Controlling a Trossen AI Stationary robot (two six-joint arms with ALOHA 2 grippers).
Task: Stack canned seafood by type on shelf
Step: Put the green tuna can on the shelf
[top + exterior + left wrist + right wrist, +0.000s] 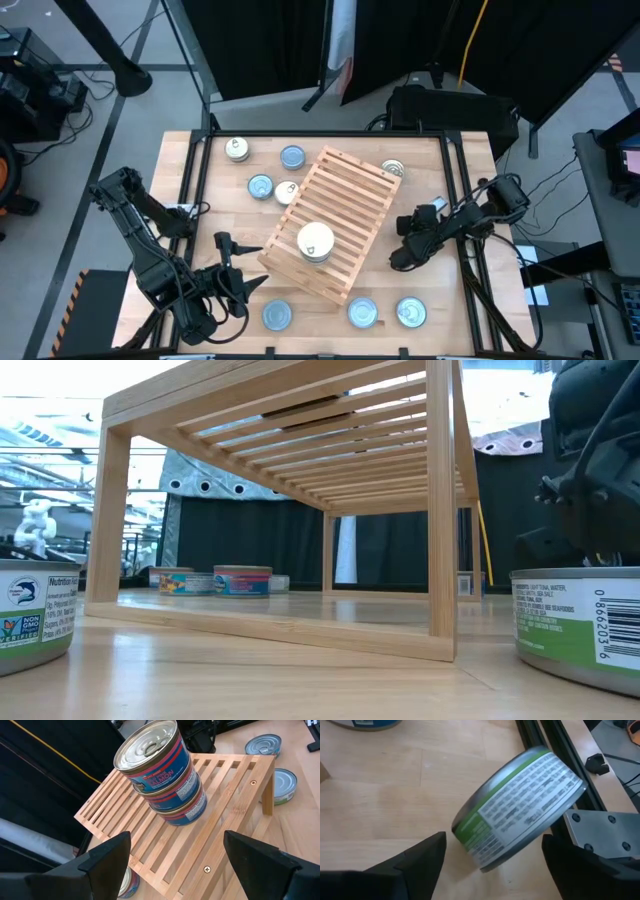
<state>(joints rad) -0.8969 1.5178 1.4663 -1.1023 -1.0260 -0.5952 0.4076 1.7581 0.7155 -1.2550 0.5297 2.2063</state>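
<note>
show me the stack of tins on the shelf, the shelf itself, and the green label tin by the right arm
stack of tins (162, 772), left wrist view, label of the top tin.
shelf (352, 195), high view, bare slats.
green-label tin (520, 807), right wrist view, its printed side.

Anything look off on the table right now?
Yes: the shelf sits skewed to the table edges, and beside the right tool a green-label tin lies tipped on its edge instead of flat on the tabletop.

Tin stack (316, 242) mid-shelf (350, 195), slats elsewhere bare.
</note>
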